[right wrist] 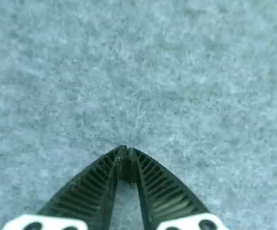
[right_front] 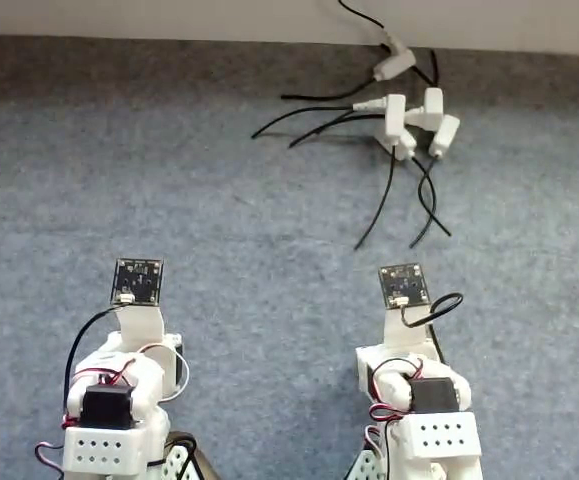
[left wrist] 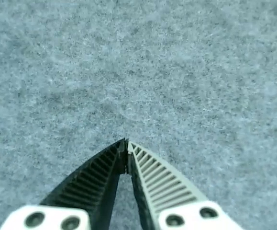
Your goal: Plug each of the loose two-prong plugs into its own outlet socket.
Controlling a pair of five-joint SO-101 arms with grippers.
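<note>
Two arms stand side by side at the near edge of the grey tabletop (right_front: 219,180). From above I see the left one on the left and the right one on the right. One arm (right_front: 129,370) and the other arm (right_front: 419,390) have the same pose. Each is folded low over its base, carries a small dark board (right_front: 138,281) on top of the wrist, and points forward and down at the felt.

The left jaws are closed. Their two ribbed fingers (left wrist: 97,179), one dark and one pale, meet at the tips and hold nothing. The right jaws are closed too, with both fingers (right wrist: 93,187) dark, the tips touching and nothing between them.

The plugs (right_front: 397,115) lie well ahead of both jaws, in one heap near the far edge of the tabletop. The heap is more directly ahead of the second arm than of the first. I count about six white pieces in it, but they overlap. I cannot tell which are plugs and which are sockets, or whether some are joined. Several thin black cables (right_front: 384,205) run out of the heap. Some go toward the first arm's side, two come back toward the jaws, and one goes up to the wall (right_front: 169,15).
</note>
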